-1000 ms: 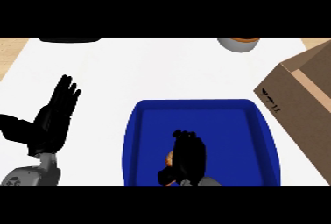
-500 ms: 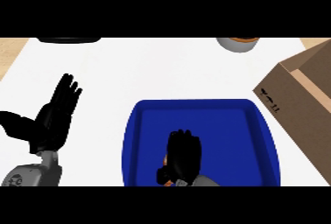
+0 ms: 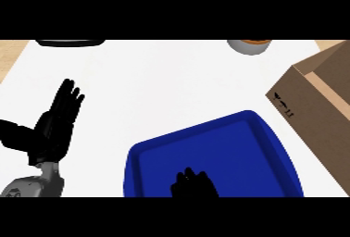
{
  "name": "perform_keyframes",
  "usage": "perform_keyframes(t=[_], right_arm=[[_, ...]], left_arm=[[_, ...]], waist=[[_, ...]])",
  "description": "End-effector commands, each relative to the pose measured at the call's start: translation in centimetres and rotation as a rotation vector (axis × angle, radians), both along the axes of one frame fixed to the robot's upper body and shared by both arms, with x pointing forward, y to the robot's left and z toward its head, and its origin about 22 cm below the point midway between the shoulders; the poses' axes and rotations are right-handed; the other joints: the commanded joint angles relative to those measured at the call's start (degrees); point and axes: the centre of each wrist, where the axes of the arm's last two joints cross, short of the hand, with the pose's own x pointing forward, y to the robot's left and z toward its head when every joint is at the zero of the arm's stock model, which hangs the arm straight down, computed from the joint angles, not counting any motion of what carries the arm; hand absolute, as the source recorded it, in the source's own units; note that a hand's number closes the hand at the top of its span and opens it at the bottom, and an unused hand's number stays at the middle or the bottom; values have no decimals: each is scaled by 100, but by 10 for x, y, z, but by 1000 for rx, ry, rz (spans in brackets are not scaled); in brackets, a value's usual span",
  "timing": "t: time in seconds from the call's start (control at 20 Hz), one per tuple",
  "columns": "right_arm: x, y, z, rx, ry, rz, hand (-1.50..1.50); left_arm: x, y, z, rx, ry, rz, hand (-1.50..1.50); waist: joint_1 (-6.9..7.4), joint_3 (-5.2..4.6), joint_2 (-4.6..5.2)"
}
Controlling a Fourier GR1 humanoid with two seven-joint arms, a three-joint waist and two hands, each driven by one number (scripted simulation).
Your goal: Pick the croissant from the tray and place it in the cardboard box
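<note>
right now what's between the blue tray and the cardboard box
Nothing: in the head view only a narrow strip of bare white counter separates the blue tray from the cardboard box.

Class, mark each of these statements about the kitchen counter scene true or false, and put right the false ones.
1. The blue rectangular tray lies tilted on the white counter. True.
2. The brown cardboard box stands left of the tray. False: it stands to the right.
3. The left hand is open, fingers up. True.
4. The right hand is over the box. False: it is over the tray's near edge.
5. The croissant is in plain view. False: none shows.
</note>
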Motion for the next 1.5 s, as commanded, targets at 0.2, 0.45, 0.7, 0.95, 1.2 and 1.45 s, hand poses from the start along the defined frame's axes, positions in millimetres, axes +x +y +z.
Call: perform_keyframes(t=[0.2, 0.45, 0.7, 0.95, 1.2, 1.45], right_arm=[[-54, -49, 51, -3, -133, 213, 150], [-45, -42, 103, 258, -240, 63, 150], [-62, -80, 155, 369, -356, -109, 150], [-32, -97, 163, 349, -443, -288, 150], [-8, -113, 173, 381, -428, -375, 150], [20, -153, 164, 356, -432, -432, 150]], left_arm=[[4, -5, 17, -8, -6, -4, 0], [4, -2, 2, -9, -3, 10, 0], [4, -5, -3, -8, 5, 18, 0], [-9, 1, 2, -5, -11, -16, 0], [2, 9, 9, 10, -6, -1, 0], [8, -1, 10, -5, -4, -14, 0]], waist=[[-24, 0, -5], [-70, -3, -1], [-104, -6, 6], [8, 0, 24], [36, 0, 37], [-4, 14, 54]])
